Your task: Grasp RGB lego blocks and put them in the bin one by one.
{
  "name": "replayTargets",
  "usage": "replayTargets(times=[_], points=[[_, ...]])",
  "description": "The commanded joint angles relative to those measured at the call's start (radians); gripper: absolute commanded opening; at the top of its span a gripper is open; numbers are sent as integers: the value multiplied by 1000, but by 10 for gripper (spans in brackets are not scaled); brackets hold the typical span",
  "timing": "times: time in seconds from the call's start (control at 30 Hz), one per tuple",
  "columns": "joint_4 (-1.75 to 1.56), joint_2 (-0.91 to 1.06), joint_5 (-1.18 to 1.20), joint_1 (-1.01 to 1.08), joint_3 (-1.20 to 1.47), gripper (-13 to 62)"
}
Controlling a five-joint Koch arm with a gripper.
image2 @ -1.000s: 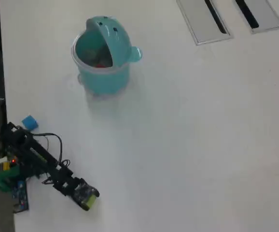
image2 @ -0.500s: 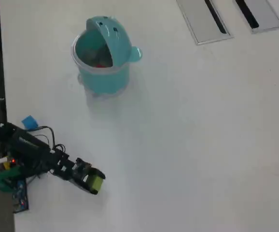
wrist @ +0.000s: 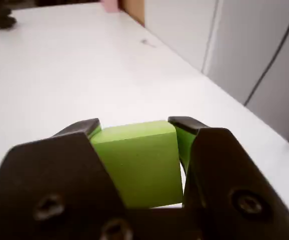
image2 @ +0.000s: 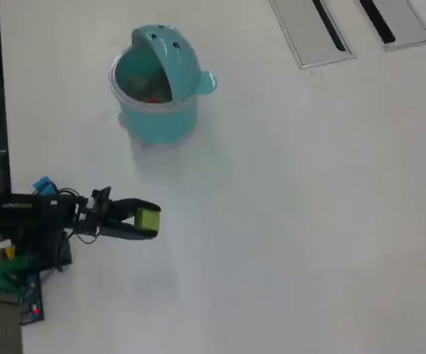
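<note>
Between the two black jaws of the gripper [wrist: 134, 127], the yellow-green block [wrist: 137, 162] sits clamped on both sides, clear of the white surface [wrist: 74, 65]. In the overhead view, the gripper [image2: 152, 219] holds the yellow-green block [image2: 148, 219] at the left side of the surface [image2: 309, 221], well apart from the teal bin [image2: 158, 122]. The bin lid stands open, with something red visible inside. A blue block [image2: 44, 184] lies beside the arm base.

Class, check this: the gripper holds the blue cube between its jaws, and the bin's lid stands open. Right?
Not quite. The cube in the gripper is yellow-green, not blue, as the wrist view shows. The bin's lid does stand open.
</note>
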Motion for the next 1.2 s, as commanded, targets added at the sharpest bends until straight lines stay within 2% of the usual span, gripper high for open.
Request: replayTargets(times=[0.0,0.27,0.33,0.53,0.57,0.87,1.03,1.17], points=[[-35,28,8,-37,-87,186],[-78,34,8,-250,-138,186],[-94,-11,6,-379,-206,186],[-94,-78,-14,-494,-319,186],[-94,-133,-34,-565,-397,186],[-137,-272,-60,-686,-506,186],[-141,-388,-118,-781,-663,186],[-135,-405,-121,-851,-669,186]])
